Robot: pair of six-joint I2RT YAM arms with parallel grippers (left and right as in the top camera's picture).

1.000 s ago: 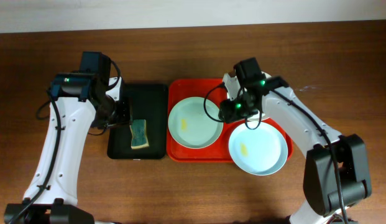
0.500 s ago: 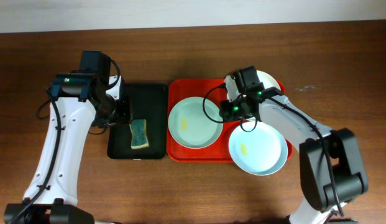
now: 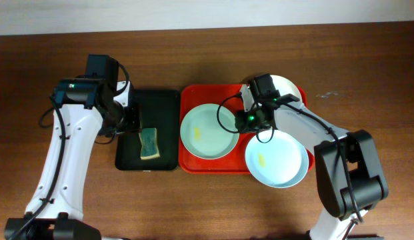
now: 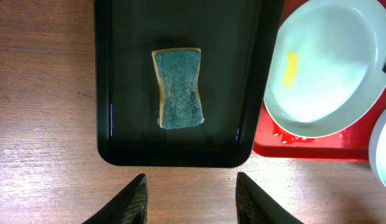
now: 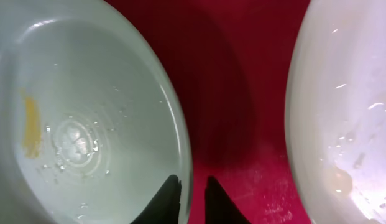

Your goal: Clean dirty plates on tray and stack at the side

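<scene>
A pale blue-green plate [image 3: 208,131] with a yellow smear lies on the left half of the red tray [image 3: 193,97]. My right gripper [image 3: 244,122] is at its right rim. In the right wrist view its fingers [image 5: 191,190] straddle that plate's rim [image 5: 87,124], nearly closed on it. A second pale blue-green plate [image 3: 277,159] with a smear overhangs the tray's front right corner. The white plate [image 3: 289,87] [image 5: 348,106] is at the back right, partly hidden by the arm. My left gripper [image 4: 189,199] is open and empty, over the black tray.
A black tray [image 3: 148,100] [image 4: 124,37] left of the red tray holds a blue-green and yellow sponge [image 3: 149,143] [image 4: 178,88]. Brown wooden table [image 3: 193,200] surrounds both trays. The first plate also shows in the left wrist view [image 4: 329,68].
My right gripper has moved a little left and down onto the left plate's rim, uncovering more of the white plate. The left arm has not moved.
</scene>
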